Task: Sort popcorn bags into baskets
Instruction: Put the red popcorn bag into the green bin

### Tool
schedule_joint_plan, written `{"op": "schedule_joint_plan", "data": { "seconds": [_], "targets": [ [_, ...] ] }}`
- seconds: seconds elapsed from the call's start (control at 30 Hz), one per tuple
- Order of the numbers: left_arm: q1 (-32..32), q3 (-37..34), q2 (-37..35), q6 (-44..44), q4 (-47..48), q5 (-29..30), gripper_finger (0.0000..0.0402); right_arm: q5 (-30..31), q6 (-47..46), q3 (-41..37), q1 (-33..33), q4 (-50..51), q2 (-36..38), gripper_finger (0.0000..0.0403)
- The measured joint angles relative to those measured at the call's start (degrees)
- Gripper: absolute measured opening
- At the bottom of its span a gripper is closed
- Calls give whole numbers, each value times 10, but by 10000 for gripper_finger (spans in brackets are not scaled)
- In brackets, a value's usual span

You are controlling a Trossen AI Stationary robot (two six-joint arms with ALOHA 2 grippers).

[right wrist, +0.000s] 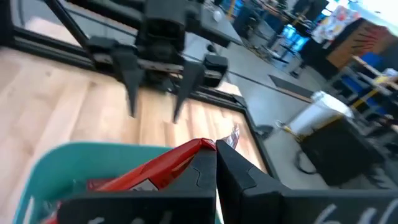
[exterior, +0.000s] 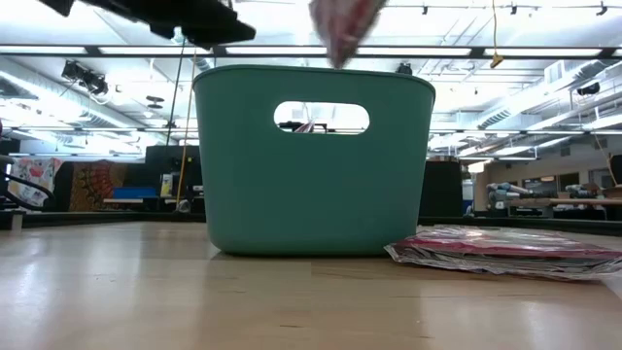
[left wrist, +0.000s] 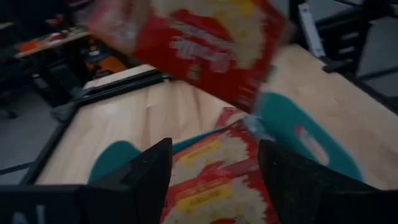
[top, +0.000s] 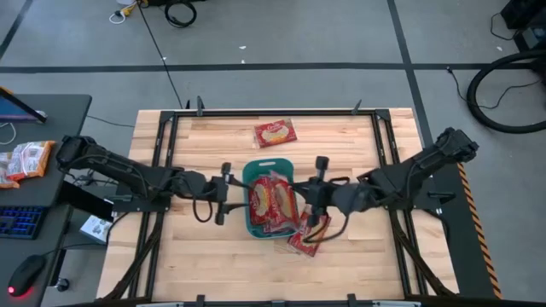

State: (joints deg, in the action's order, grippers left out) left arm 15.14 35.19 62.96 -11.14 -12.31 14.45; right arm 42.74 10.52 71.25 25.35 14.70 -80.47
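Observation:
A teal basket (top: 249, 205) stands mid-table with several red popcorn bags (top: 271, 198) in it. My right gripper (right wrist: 216, 163) is shut on another red bag (left wrist: 211, 43), which hangs above the basket's rim (exterior: 345, 24). My left gripper (top: 229, 194) stands open just left of the basket, nothing between its fingers (left wrist: 155, 177). One bag (top: 275, 133) lies flat on the far part of the table. Another bag (exterior: 505, 253) lies flat against the basket's near right corner. My right gripper pinches the red bag between its two shut fingers at an edge near one corner (right wrist: 200, 149). The fingers come from the table's right, slanting slightly down. The bag is lifted clear and hangs over the basket's opening.
A black frame (top: 162, 136) runs around the wooden tabletop. Bare wood lies along the near edge and on both sides of the basket. A desk with a keyboard, a mouse and packets (top: 26, 160) stands beyond the table's left edge.

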Motion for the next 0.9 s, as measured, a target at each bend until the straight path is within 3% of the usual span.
{"op": "schedule_joint_plan", "data": {
  "seconds": [0.33,0.57,0.73,0.9],
  "targets": [
    [-1,-43,-142,17,38,61,211,-174,34,-91,-73,-212,-4,2],
    [-2,-57,-158,45,44,61,208,-233,32,-137,-122,-327,-69,2],
    [-2,-57,-152,46,55,61,208,-248,26,-136,-138,-321,-103,3],
    [-2,-56,-152,46,64,61,208,-223,-3,-136,-148,-211,-102,5]
  ]
}}
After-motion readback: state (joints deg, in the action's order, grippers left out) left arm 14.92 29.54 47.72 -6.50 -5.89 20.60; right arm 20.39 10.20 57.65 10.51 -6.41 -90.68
